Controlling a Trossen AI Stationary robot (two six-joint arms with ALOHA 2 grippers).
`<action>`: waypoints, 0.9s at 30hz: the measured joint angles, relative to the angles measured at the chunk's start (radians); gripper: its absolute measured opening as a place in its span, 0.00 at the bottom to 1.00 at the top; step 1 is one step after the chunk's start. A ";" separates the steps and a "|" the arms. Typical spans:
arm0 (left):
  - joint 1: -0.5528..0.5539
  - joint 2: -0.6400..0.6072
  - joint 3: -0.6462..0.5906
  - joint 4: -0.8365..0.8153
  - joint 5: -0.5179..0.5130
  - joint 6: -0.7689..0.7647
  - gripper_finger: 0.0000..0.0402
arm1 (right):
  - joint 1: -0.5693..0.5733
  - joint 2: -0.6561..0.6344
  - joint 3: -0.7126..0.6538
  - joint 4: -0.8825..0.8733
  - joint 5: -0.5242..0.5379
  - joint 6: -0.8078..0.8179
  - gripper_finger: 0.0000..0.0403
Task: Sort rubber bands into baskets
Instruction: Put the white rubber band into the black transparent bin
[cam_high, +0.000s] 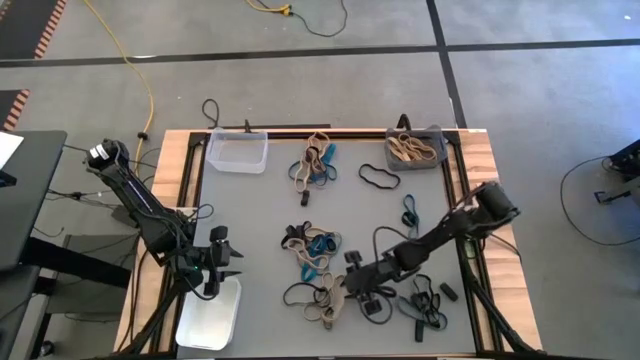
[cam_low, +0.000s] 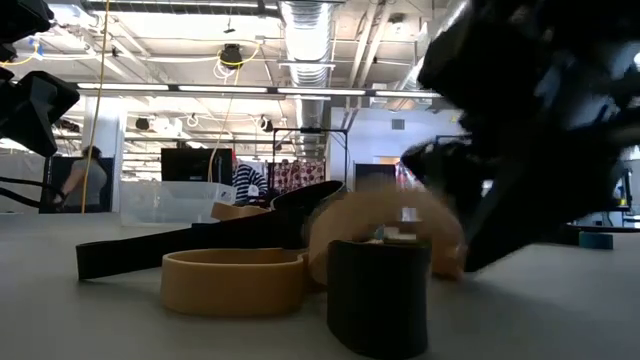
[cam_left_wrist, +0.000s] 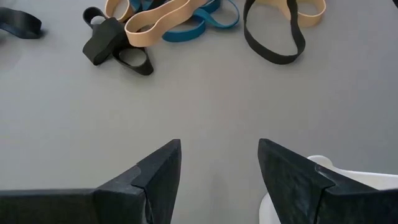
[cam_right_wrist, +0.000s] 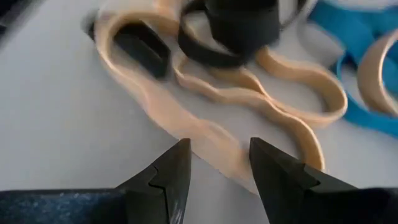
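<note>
black band (cam_low: 378, 297) closest to lens | my right gripper (cam_right_wrist: 214, 165) fingers apart over tan band (cam_right_wrist: 186, 134), near-centre pile | left gripper (cam_left_wrist: 217, 180) apart, idle by white basket (cam_high: 210, 318) | risk: tangled loops lift together, wrong basket

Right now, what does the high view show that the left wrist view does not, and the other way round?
Only the high view shows the clear basket, the dark grey basket holding tan bands, and the right hand over the front pile. Only the left wrist view shows close up that the left hand is open and empty above bare table. Both show the white basket beside the left hand, and mixed rubber bands beyond it.
</note>
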 joint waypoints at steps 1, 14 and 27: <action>0.000 0.000 0.000 0.000 0.000 0.000 0.51 | -0.009 0.004 0.003 -0.003 -0.006 -0.001 0.47; 0.000 0.000 0.000 0.000 0.000 0.000 0.51 | -0.035 -0.033 0.009 -0.097 -0.031 -0.098 0.06; 0.000 0.000 0.000 -0.001 0.000 0.000 0.51 | -0.039 -0.364 0.137 -0.354 0.153 -0.329 0.06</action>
